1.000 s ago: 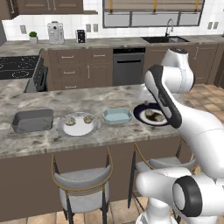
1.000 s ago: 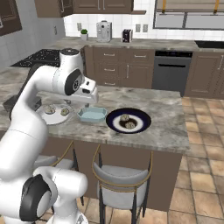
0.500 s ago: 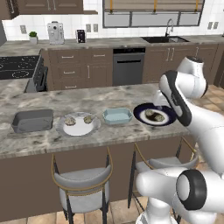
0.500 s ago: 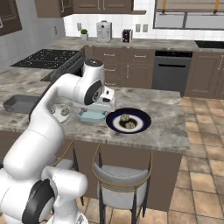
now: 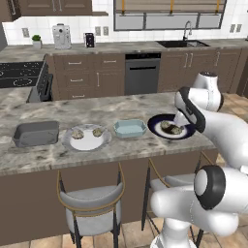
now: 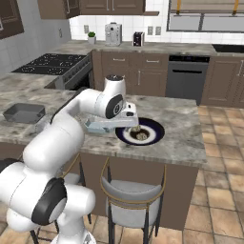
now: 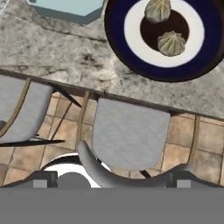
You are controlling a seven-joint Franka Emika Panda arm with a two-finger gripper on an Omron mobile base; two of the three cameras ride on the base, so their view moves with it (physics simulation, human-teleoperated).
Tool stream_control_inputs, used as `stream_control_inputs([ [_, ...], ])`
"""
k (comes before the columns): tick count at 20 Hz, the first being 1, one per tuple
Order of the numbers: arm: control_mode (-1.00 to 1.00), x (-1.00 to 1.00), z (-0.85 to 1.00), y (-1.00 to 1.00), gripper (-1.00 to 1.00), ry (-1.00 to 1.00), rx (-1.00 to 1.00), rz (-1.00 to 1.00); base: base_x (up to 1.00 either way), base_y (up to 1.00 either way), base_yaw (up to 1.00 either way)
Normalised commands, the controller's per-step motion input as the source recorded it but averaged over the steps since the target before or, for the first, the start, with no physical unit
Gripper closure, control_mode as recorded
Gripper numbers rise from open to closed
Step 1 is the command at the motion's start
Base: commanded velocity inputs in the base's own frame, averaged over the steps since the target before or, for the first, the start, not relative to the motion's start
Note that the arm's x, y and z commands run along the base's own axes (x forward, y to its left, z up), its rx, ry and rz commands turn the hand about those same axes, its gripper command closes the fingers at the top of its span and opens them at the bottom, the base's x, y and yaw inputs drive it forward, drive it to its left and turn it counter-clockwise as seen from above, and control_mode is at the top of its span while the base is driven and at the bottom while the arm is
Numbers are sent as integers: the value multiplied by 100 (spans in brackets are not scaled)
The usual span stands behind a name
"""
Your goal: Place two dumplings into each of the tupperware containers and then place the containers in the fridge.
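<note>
Two dumplings [image 7: 171, 42] [image 7: 158, 9] lie on a dark-rimmed plate [image 7: 118, 48] near the counter's front edge, also seen as the plate [image 5: 157, 127] and its dumplings [image 5: 166, 125]. Two more dumplings [image 5: 78, 134] [image 5: 97, 131] rest on a pale grey plate [image 5: 87, 144]. Between the plates sits the light blue tupperware container [image 5: 130, 128] [image 7: 65, 8], empty. The dark grey tupperware container [image 5: 36, 133] [image 6: 24, 113] stands at the far left. My gripper [image 6: 135, 127] [image 7: 113, 180] hovers in front of the dark-rimmed plate, open and holding nothing. The fridge is out of view.
Bar stools [image 5: 92, 201] [image 6: 133, 190] stand under the island's front edge, and one seat [image 7: 129, 135] lies straight below the hand. A stove [image 6: 52, 64] and the back counter with a sink [image 5: 186, 43] lie beyond the island.
My arm has swung right along the island, from above the light blue container to in front of the dark-rimmed plate. Nothing on the counter has moved.
</note>
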Motion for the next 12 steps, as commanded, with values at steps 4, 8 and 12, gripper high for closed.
stream_control_inputs([
  [4,-100,52,-43,-19,-100,7,-3,15,0,0,0],
  [8,-100,57,-34,-34,-100,5,0,14,0,0,0],
  [12,-100,56,-37,-31,-100,4,0,10,0,0,0],
])
